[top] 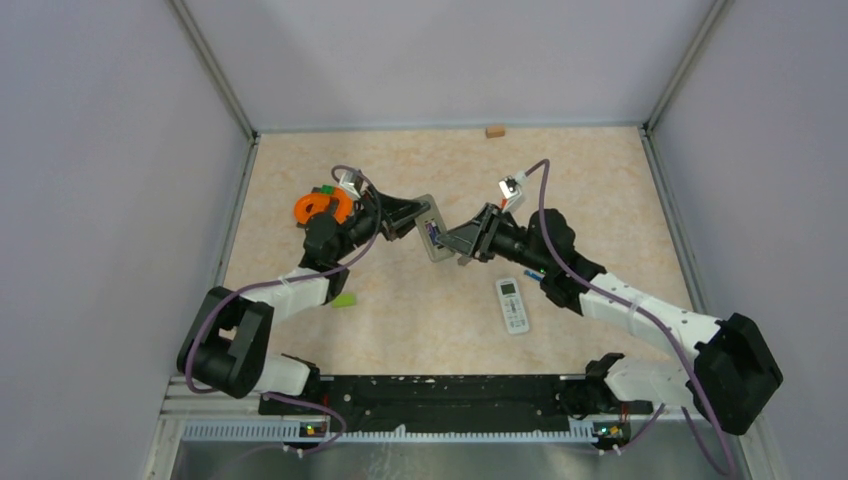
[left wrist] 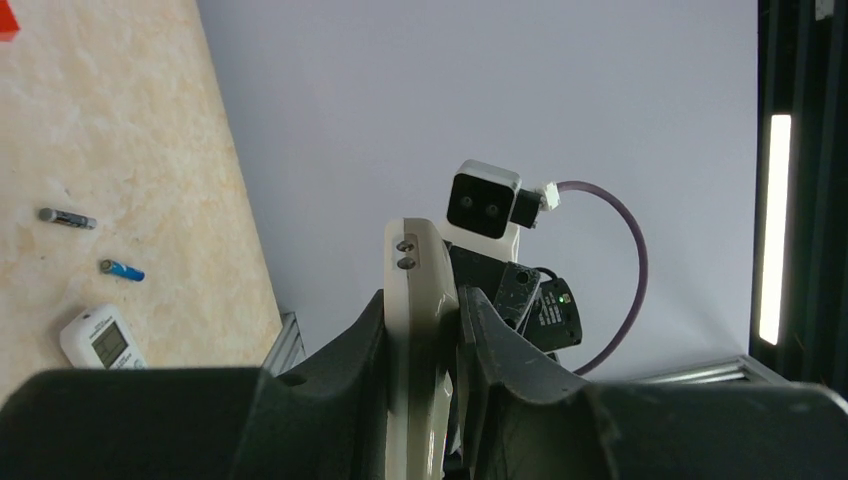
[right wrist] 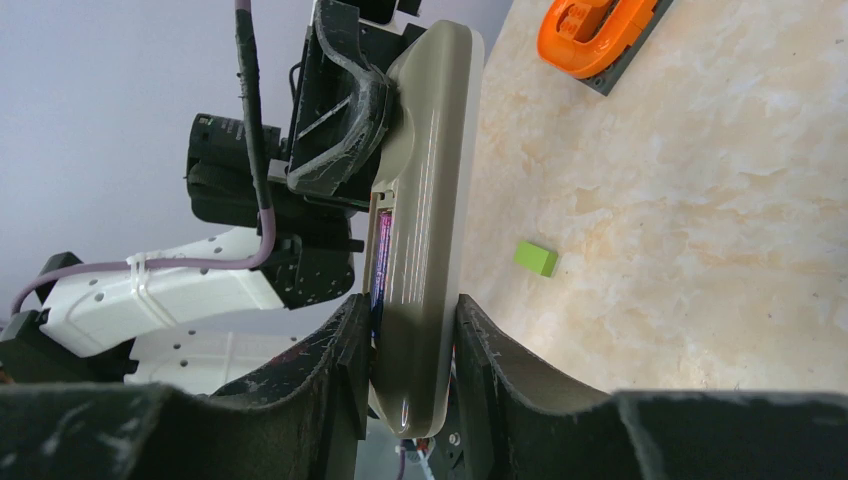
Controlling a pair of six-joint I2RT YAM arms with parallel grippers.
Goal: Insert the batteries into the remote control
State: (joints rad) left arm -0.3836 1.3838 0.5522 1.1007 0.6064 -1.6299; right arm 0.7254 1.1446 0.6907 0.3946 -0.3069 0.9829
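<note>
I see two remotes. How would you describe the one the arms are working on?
Look above the middle of the table. The grey remote hangs there, clamped between the left gripper and right gripper. Unlike it, the white remote with a screen lies flat.

walls [top: 450, 60]: plain pale grey | tabletop [top: 600, 190]: beige marble pattern

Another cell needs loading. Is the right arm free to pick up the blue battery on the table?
Probably not: the right claw grips the grey remote along with the left claw, leaving nothing free for the blue battery.
</note>
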